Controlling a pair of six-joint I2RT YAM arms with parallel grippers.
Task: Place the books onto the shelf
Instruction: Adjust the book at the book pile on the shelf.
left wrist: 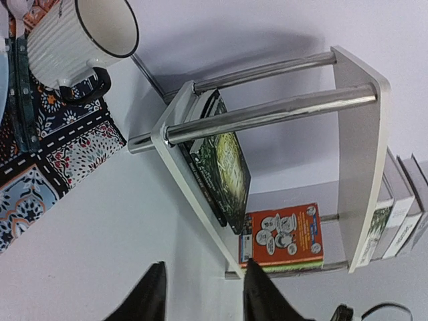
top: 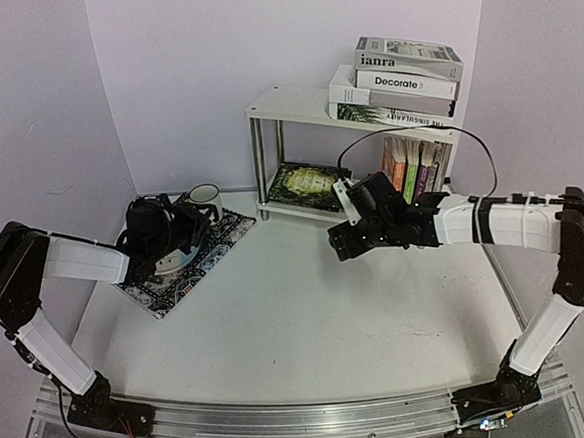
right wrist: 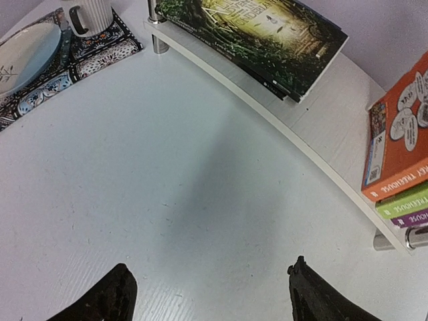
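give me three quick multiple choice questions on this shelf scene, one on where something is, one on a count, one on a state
1. Where does the dark green book lie?
A. on the patterned mat
B. on the lower board of the shelf
C. on top of the pile of large books

2. How many large books make up the stack on the shelf's top board?
A. one
B. five
C. four

3. How is the right tool?
A. open and empty
B. shut on an orange paperback
C. shut on the mug

Answers:
1. B, the top view shows it flat on the lower board.
2. C, four spines lie one upon another there.
3. A, in the right wrist view its fingers stand wide apart over bare table.
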